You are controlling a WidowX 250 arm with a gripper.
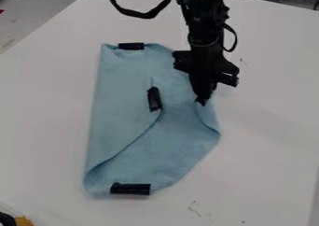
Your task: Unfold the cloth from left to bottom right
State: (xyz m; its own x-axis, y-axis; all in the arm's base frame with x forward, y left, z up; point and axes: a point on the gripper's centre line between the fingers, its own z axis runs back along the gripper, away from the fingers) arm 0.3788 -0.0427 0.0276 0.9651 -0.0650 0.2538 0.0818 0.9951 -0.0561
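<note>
The blue cloth [121,108] lay on the white table [268,145], partly folded. Its left part was turned over, and the corner of this flap, with one black strip [154,99], rested near the cloth's middle. A second black strip [131,46] was at the cloth's top edge, a third black strip [130,189] at its bottom. The gripper [202,98] pointed down at the cloth's upper right edge; whether it was apart or clamped, I could not tell.

To the lower right of the cloth [124,103], a hand can pass over the worktop [268,164]; at the top, the arm [203,22] blocks.
</note>
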